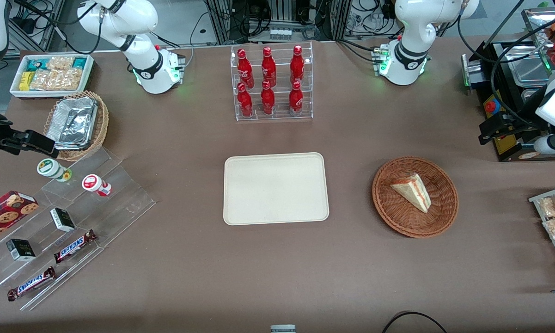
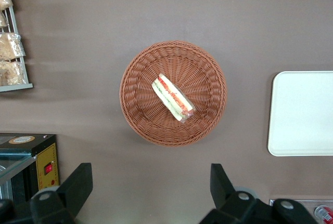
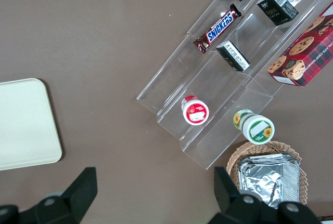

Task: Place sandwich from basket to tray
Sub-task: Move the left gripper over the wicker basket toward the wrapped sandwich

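Wicker basket [image 2: 173, 93]: sandwich [image 2: 173, 98] | tool [image 2: 151, 182] above, spread | SNICKERS bars [image 3: 219, 26]

I see the tray [image 2: 304, 114] cut off by the wrist view's edge, and only the gripper [image 2: 151, 193] fingers' [image 2: 78, 185] tips show.

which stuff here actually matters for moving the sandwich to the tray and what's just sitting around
Belongs to the job:
sandwich, lying in the basket
basket
tray, nothing on it
gripper, open, hovering above the table beside the basket

Just lying about:
rack of red bottles
Snickers bars
foil containers
cookie box
two yogurt cups
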Robot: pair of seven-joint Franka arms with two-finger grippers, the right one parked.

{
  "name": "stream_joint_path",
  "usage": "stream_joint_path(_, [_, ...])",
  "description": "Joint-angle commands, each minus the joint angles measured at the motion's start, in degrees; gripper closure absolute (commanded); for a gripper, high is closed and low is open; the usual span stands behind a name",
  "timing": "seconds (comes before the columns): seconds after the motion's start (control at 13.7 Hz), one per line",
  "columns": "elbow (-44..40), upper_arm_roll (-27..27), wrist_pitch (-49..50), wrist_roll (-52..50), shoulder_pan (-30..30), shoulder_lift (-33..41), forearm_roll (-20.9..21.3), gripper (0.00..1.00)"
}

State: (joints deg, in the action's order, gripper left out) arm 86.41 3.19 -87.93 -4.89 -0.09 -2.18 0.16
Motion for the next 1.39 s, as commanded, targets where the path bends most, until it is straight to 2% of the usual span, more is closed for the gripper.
stream_joint_path(0.0, [-0.72,0.32,1.19,1.11,0.01,-0.37,0.80,0.00])
stream_joint_path(0.37, [1.65,0.41,0.31,0.41,0.44,-1.78,0.98,0.00])
stream_joint_path(0.66, [11.48,0.41,-8.99,-1.68,0.18,-1.69,0.98,0.00])
stream_joint_path(1.17, [25.29,0.76,-27.27,-25.75,-3.33,-3.01,0.98,0.00])
stream_joint_path(1.32, [29.41,0.76,-30.96,-27.53,-3.42,-2.57,0.38,0.00])
